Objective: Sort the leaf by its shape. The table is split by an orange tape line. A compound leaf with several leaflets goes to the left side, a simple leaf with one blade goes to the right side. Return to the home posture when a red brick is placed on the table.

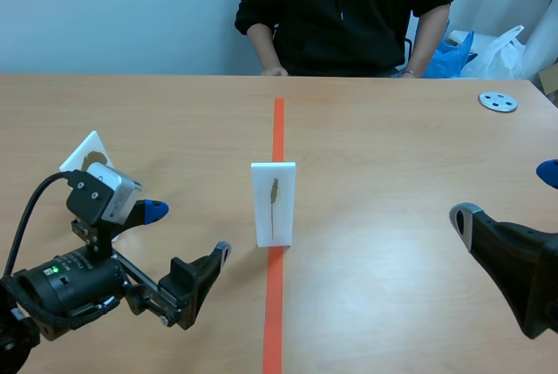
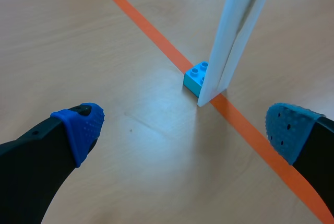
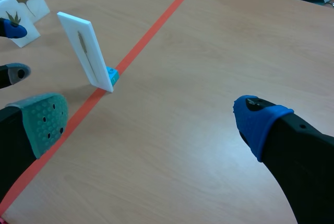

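Card (image 2: 232,36) top cut off; leaf (image 1: 275,193) shape too small to tell.

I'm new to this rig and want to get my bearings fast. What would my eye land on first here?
A white card with one slim leaf stands upright on the orange tape line in the middle of the table, a small blue brick at its base. The left gripper and right gripper flank it, low and open; a person sits on the far side.
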You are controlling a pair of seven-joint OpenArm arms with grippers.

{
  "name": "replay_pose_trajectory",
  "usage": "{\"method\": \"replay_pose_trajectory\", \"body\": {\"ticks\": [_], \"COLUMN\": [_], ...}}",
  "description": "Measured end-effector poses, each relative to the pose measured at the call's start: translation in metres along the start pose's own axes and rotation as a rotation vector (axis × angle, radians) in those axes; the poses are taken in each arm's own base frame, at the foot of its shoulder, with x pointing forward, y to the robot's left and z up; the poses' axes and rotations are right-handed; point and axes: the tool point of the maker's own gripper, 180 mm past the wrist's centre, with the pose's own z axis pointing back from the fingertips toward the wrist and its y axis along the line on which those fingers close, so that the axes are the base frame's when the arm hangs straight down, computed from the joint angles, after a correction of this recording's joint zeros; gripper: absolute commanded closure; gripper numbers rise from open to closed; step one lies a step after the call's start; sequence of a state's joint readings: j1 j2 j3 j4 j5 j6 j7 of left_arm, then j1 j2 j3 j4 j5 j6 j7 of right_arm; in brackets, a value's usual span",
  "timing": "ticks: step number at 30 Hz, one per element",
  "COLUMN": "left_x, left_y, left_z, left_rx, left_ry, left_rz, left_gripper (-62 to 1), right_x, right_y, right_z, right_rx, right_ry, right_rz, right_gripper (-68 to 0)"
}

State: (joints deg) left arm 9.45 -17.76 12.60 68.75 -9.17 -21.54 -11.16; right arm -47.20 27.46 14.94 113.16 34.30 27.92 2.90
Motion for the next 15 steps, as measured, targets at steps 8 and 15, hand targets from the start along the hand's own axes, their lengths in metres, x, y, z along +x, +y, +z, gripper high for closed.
{"method": "replay_pose_trajectory", "body": {"ticks": [8, 15], "left_x": [-0.003, -0.002], "left_y": [-0.017, -0.02], "left_z": [-0.023, -0.043], "left_rx": [-0.071, -0.11], "left_ry": [-0.023, -0.032], "left_rz": [-0.05, -0.098], "left_gripper": [-62.3, -62.3], "right_x": [-0.001, -0.001], "right_y": [0.0, 0.0], "right_z": [0.0, 0.0], "right_rx": [0.0, -0.001], "right_ry": [0.003, 0.004], "right_rz": [0.0, 0.0], "right_gripper": [-67.9, -67.9]}}
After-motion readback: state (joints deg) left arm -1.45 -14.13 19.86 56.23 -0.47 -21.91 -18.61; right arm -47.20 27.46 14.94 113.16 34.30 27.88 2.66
